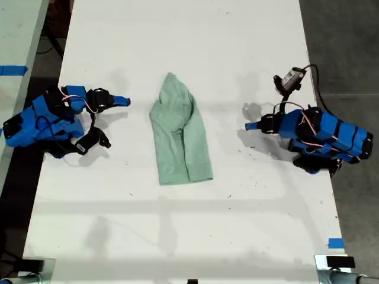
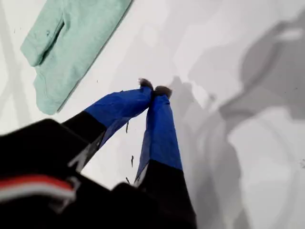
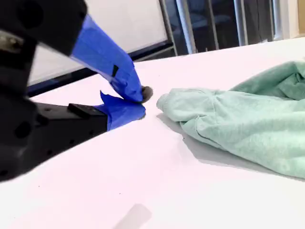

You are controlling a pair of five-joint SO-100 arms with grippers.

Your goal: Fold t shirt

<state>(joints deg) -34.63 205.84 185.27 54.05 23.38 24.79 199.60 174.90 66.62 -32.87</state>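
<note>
folded t shirt [image 1: 179, 135] flat on table [image 1: 249, 225], lying between both end effectors, my first end effector [image 2: 153, 89] closed, empty, my second end effector [image 3: 139, 105] tips together, empty, just beside shirt's edge

The t shirt [image 1: 179, 133] is seen as soft, matt, fleecy mint-green cloth. The table [image 1: 249, 225] is shown smooth, white and faintly sheened. Fingertips [image 2: 159, 121] are wrapped in matt blue tape over black plastic.
</note>
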